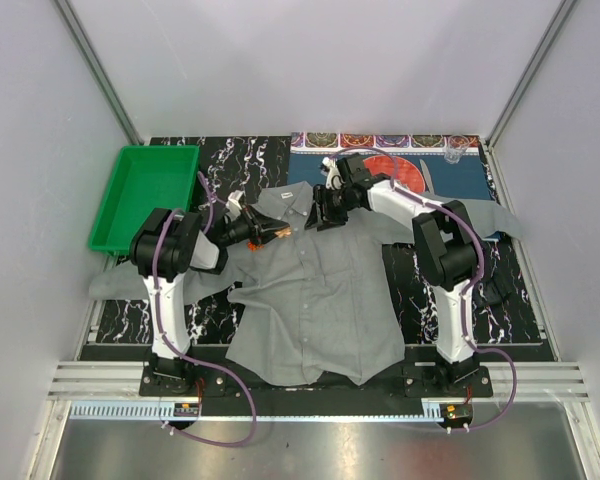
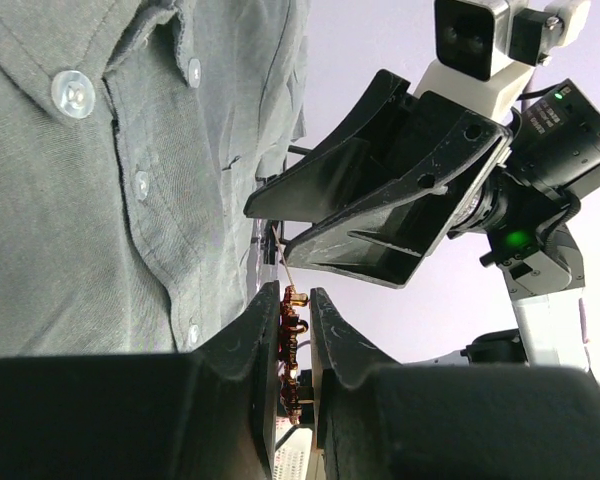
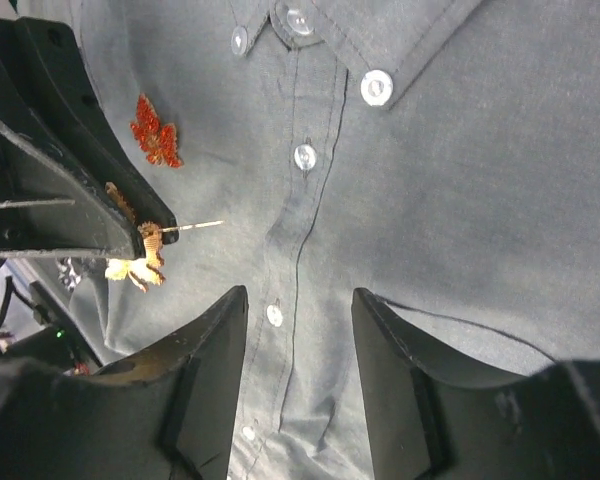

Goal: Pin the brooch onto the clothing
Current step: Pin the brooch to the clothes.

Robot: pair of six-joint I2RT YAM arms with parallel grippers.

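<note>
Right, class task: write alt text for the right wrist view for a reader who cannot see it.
The left gripper holds an orange brooch at the frame's left, its bare pin pointing right over a grey button-up shirt. A red brooch lies on the fabric higher up, and the right gripper hangs open below, holding nothing.

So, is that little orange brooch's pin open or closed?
Open: the thin metal pin juts free of the small orange brooch in the left end effector.

Bright, even light; soft shadows
</note>
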